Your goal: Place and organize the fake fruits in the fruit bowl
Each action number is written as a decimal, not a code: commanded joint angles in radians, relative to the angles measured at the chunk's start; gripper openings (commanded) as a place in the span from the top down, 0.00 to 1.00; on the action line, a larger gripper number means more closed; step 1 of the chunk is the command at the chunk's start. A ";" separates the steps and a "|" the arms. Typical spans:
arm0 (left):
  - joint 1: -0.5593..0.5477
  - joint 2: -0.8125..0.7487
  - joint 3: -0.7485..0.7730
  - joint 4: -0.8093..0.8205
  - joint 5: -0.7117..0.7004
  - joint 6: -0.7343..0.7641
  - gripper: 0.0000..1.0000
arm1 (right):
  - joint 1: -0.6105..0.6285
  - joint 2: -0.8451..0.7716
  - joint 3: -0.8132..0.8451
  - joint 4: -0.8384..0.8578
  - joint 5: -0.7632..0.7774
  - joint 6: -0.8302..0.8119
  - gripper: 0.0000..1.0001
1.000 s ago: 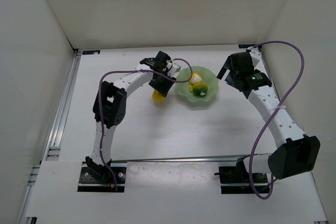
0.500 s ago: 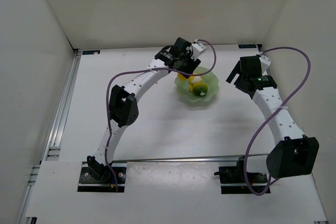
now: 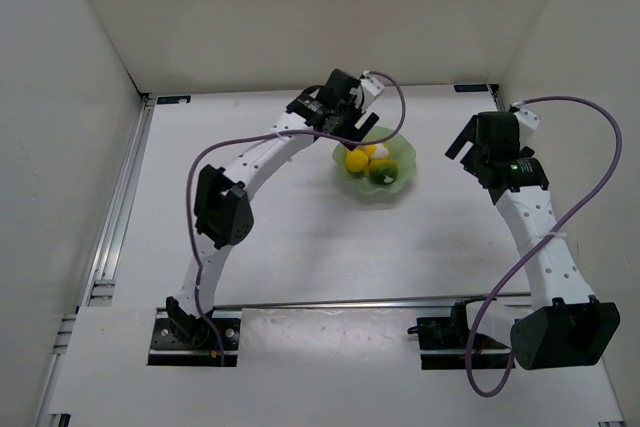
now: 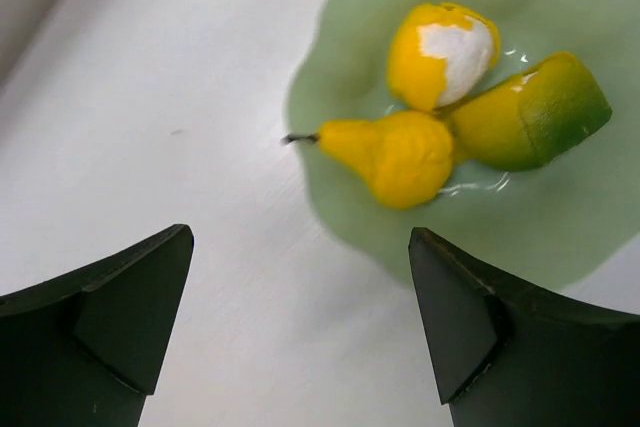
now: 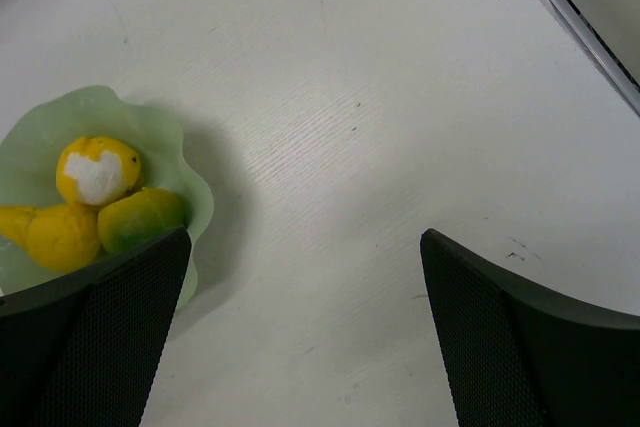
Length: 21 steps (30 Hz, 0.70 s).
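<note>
Mint-green fruit bowl [image 4: 560,237] holds all three fake fruits [image 4: 400,157], touching; left claw [image 4: 300,237] and right claw [image 5: 305,237] gape empty.

White arms [image 3: 265,152], black joints [image 3: 220,205], purple cables [image 3: 611,142].

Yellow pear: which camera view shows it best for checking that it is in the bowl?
Left wrist: the pear shows whole and close, stem included, lying inside the fruit bowl. Right wrist shows it at the frame's left edge, stem end cut off. Top external shows only a small yellow blob.
</note>
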 commanded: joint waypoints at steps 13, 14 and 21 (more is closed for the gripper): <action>0.550 -0.710 -0.772 -0.096 -0.351 -0.060 0.00 | -0.022 -0.203 -0.227 -0.088 -0.083 0.046 0.00; 0.616 -0.731 -0.888 -0.107 -0.351 -0.060 0.00 | -0.022 -0.219 -0.236 -0.098 -0.083 0.055 0.00; 0.927 -0.940 -1.189 -0.087 -0.293 -0.071 0.00 | -0.031 -0.251 -0.261 -0.109 -0.094 0.055 0.00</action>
